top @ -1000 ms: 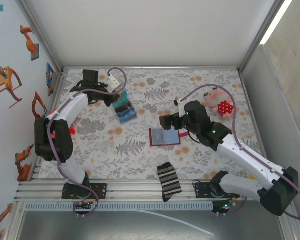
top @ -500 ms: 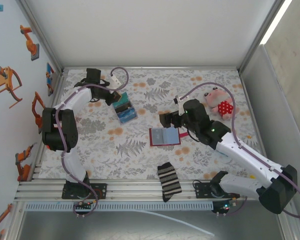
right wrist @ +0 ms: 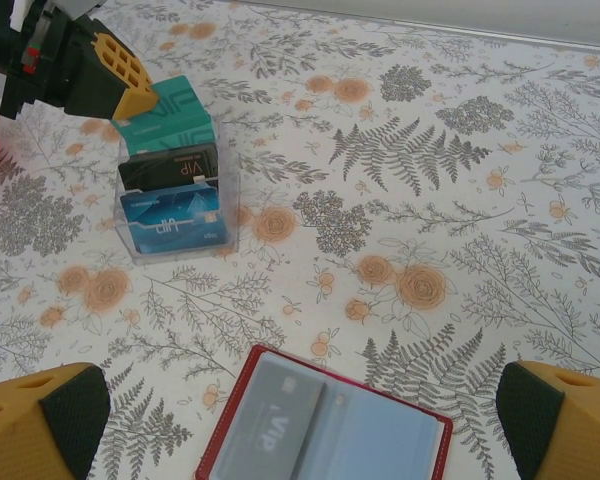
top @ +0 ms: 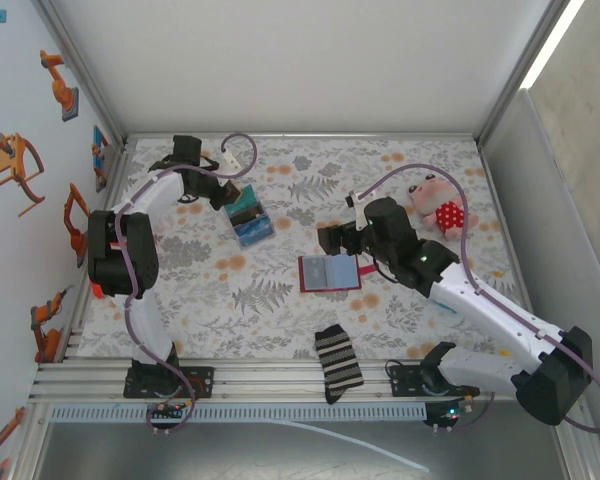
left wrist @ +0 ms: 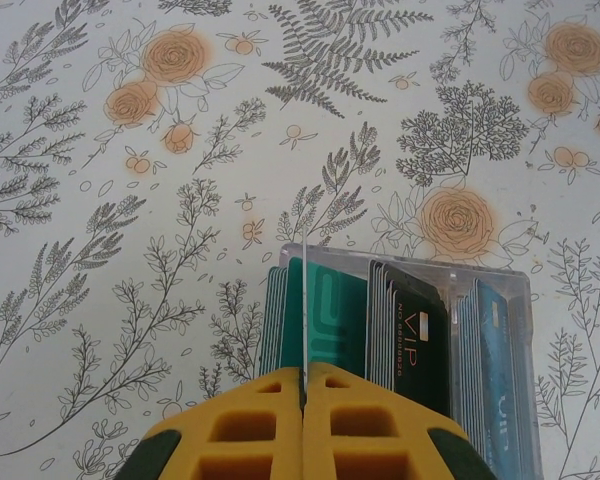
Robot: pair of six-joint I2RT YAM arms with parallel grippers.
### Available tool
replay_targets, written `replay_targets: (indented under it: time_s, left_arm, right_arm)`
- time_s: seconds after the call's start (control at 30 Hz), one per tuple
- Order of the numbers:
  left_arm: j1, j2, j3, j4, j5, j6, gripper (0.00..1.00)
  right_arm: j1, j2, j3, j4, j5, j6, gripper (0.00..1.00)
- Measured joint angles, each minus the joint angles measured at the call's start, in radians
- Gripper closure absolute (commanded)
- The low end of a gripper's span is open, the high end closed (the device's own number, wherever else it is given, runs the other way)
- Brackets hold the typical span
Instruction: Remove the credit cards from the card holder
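Bright even overhead light, soft faint shadows, sharp focus, no glare

The left arm (top: 115, 262) and the right arm (top: 488, 308) share smooth white link shells joined by bulky black joint housings. A thin purple cable (top: 234, 137) loops along each. The fingers (left wrist: 250, 430) are yellow-orange plastic moulded with square recesses and edged with dark inserts.

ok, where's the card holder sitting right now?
Top view: the card holder lies open near the centre, just near-side of the right gripper, with the striped sock between it and the arm bases. Right wrist view: bottom centre, between the fingers.
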Motion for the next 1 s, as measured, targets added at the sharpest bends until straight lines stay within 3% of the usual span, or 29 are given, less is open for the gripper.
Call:
replay_targets:
  time_s: [0.17, 0.53, 0.73, 0.93, 1.0]
  left_arm:
    - [0.000, 0.011, 0.005, -0.004, 0.003, 0.006, 0.78]
    - [0.000, 0.013, 0.010, -0.018, 0.005, 0.006, 0.69]
    - [0.000, -0.014, -0.004, -0.003, 0.007, -0.024, 0.45]
    - [0.000, -0.197, -0.153, 0.103, 0.011, -0.126, 0.04]
    - [0.000, -0.277, -0.222, 0.156, 0.016, -0.175, 0.03]
  right_arm:
    - [0.000, 0.000, 0.000, 0.000, 0.000, 0.000, 0.01]
    - [0.000, 0.000, 0.000, -0.002, 0.000, 0.000, 0.05]
    - [0.000, 0.017, 0.006, -0.014, 0.000, 0.010, 0.15]
    - [0.000, 0.092, 0.045, -0.079, 0.004, 0.020, 0.23]
    - [0.000, 0.130, 0.066, -0.105, 0.004, 0.029, 0.24]
